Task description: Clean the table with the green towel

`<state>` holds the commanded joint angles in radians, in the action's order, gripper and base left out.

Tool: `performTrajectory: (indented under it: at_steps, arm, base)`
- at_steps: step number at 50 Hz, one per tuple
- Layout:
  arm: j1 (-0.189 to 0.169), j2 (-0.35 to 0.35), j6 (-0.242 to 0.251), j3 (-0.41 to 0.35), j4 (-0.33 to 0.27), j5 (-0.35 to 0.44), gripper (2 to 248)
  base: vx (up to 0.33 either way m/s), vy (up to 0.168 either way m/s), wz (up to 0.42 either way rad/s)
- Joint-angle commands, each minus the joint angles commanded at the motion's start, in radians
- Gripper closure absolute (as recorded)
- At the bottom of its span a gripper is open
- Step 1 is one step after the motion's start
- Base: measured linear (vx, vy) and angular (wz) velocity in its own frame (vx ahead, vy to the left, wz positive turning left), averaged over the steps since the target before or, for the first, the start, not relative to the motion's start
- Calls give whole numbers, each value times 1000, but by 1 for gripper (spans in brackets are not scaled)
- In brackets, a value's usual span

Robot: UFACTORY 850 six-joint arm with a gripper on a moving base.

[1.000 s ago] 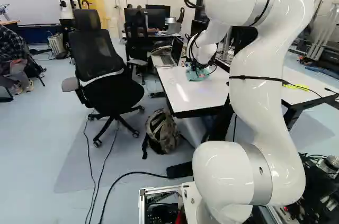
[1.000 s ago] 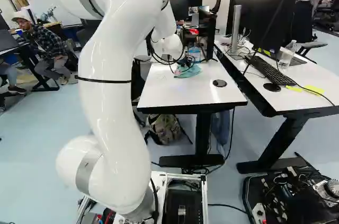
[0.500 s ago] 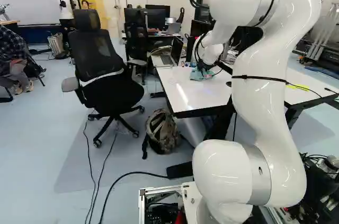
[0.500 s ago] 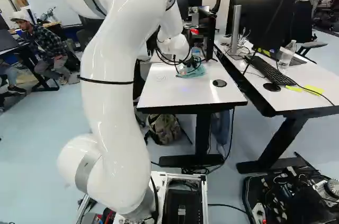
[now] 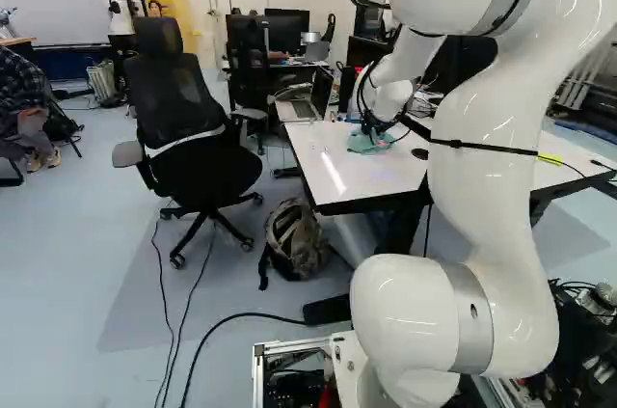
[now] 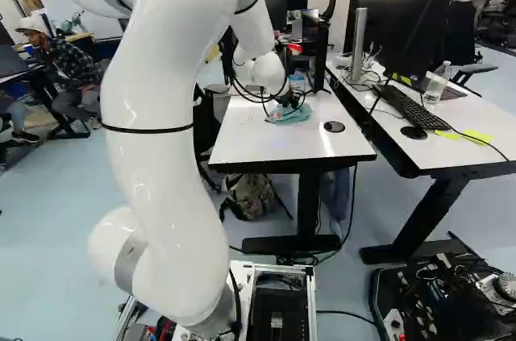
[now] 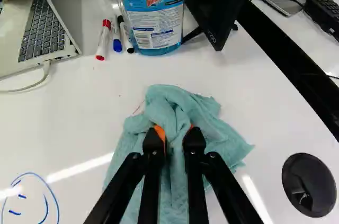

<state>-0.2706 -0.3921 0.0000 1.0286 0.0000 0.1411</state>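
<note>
Teal-green towelling is bunching up between the fingertips of the black hand (image 6: 285,102), and I am watching from the room as the white arm (image 6: 165,164) is reaching over the white worktop (image 6: 274,146). Taking twelve o'clock as straight ahead of the hand (image 7: 175,133) in the wrist view, I am seeing its two fingers standing narrowly apart and pinching a fold of the towel (image 7: 204,121) between their orange pads (image 7: 160,133). The rest of the cloth is lying crumpled on the worktop, spreading around the fingertips.

A faint red streak (image 7: 138,109) is showing at about ten-thirty, just beside the towel. A clear bottle of blue cleaning liquid (image 7: 154,30) is standing farther off, a little short of twelve. Red-, blue- and black-capped markers (image 7: 116,37) are lying near it, at about eleven, and an open laptop (image 7: 45,28) is sitting at ten with a white cable (image 7: 45,73) running from its side. The edge of a black screen (image 7: 216,1) is leaning in between twelve and one. A blue line drawing of a face (image 7: 45,198) is showing at eight, and a round black desk grommet (image 7: 309,185) is sitting between three and four.

At three o'clock from this worktop in the right base view, a second worktop (image 6: 451,154) is carrying a black keyboard (image 6: 411,107), a plastic water bottle (image 6: 436,85) and yellow sticky notes (image 6: 476,138). In the left base view, a camouflage backpack (image 5: 297,239) is resting on the floor, towards eleven from the arm's lowest joint.
</note>
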Motion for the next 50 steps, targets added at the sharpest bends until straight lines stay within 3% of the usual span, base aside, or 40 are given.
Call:
performTrajectory:
  at_steps: [28, 50]
  arm:
    - [69, 48, 0, -60, 0, 0, 199]
    - [90, -28, 0, 36, 0, 0, 199]
  base:
    - [0, 0, 0]
    - [0, 0, 0]
